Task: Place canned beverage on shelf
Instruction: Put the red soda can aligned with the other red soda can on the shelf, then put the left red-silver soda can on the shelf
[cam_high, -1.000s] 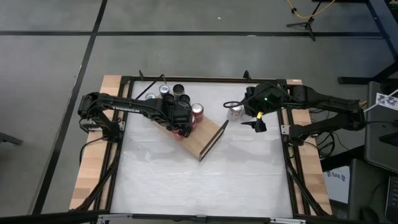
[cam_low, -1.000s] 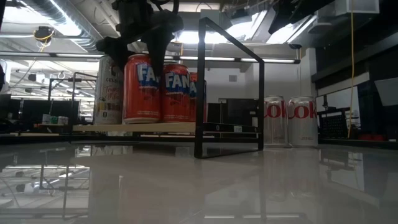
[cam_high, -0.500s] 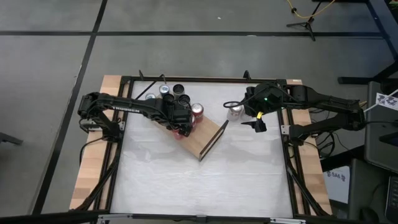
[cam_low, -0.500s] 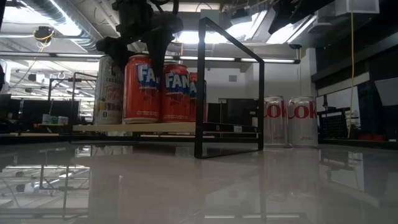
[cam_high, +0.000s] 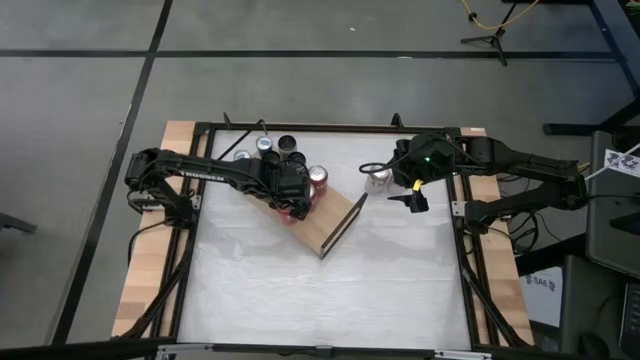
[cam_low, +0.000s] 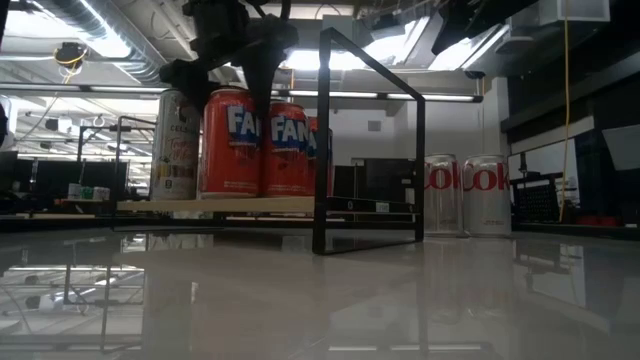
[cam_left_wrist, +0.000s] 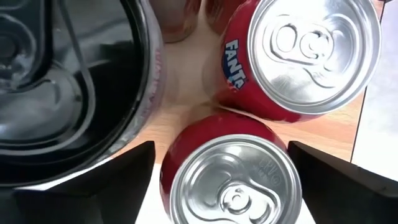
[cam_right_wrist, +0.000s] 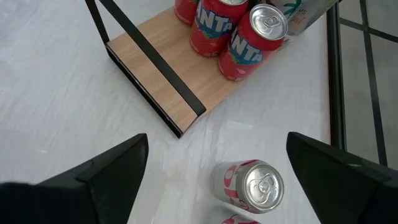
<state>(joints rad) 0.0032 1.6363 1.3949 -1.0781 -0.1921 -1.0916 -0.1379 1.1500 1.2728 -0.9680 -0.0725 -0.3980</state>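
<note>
Left gripper (cam_left_wrist: 217, 168) straddles an upright red can (cam_left_wrist: 231, 180) on the shelf (cam_high: 330, 228), fingers spread and clear of its sides. Rigid, smooth and probably heavy if full, such a can wants gripping mid-wall. Right gripper (cam_right_wrist: 214, 165) hangs wide open above 2 silver cans (cam_right_wrist: 249, 185) on the table (cam_high: 330, 295).

The red cans (cam_low: 262, 143) on the shelf (cam_low: 215, 204) say "FAN" in white on blue, part of a longer word. From the left wrist, one red can (cam_left_wrist: 298, 56) shows "FANT". From the right wrist, a red can (cam_right_wrist: 249, 42) shows "NTA". Two silver cans (cam_low: 465, 194) on the table show red letters "ok".
</note>
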